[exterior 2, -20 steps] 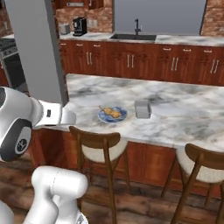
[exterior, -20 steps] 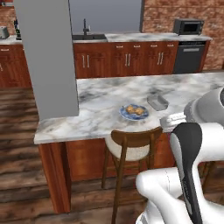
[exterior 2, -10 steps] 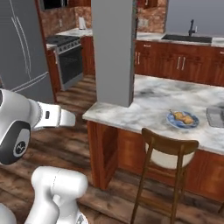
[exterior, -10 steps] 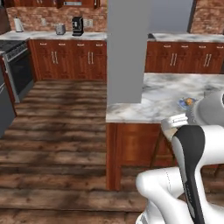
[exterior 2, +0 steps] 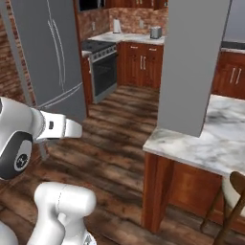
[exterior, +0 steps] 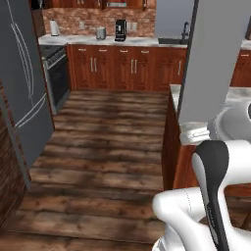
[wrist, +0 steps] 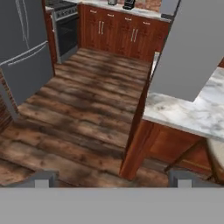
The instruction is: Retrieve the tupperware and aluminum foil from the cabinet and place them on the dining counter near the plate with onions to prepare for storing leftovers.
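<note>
A robot arm's gripper (wrist: 111, 179) hangs over a dark wood-plank floor (exterior: 108, 147) in a simulated kitchen, its two dark finger tips (wrist: 41, 178) spread wide apart and holding nothing. Just ahead and to the right in the hand view stands the end of the dining counter (wrist: 192, 111), a white-and-grey marble top on a reddish-brown wood base, with a broad grey pillar (wrist: 192, 48) rising from it; part of a wooden stool (exterior 2: 232, 201) sits against the counter's near side in the right base view. A tall grey refrigerator (exterior: 22, 88) fills the left of the room, next to a black range (exterior: 56, 73). Along the far brick wall runs a marble worktop (exterior: 108, 40) above reddish-brown base cupboards (exterior: 117, 68), carrying a kettle (exterior: 55, 28), a toaster (exterior: 101, 33) and a coffee machine (exterior: 120, 29), with a tap (exterior: 186, 30) farther right. Reddish-brown wall cabinets (exterior: 98, 4) show at the top edge of the left base view; their contents cannot be made out.
</note>
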Available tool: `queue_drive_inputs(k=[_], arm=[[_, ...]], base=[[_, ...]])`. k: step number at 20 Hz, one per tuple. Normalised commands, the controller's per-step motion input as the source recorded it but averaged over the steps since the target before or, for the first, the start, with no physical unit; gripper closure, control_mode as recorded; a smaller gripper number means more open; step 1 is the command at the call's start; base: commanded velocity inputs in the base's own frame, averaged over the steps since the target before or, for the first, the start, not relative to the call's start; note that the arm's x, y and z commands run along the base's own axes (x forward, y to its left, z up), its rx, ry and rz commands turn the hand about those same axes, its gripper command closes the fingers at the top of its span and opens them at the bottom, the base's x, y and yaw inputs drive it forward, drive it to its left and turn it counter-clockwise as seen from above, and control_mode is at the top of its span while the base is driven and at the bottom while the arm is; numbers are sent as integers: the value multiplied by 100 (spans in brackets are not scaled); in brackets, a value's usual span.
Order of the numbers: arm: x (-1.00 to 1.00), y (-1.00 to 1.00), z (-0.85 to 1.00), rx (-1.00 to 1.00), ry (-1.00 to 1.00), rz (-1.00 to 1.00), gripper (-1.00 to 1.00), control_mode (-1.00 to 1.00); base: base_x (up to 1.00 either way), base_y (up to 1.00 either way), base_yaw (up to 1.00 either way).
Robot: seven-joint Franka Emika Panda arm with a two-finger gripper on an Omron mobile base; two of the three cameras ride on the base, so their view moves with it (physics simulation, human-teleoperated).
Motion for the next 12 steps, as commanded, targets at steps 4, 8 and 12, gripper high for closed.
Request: queue_drive_inputs(k=[4,8,12], arm=[[0,0,0,0,0,0,-100,100],[0,0,0,0,0,0,-100,100],[0,0,0,0,0,0,-100,100]], base=[[100,82,-6],[100,56,-27],[100,49,-32]])
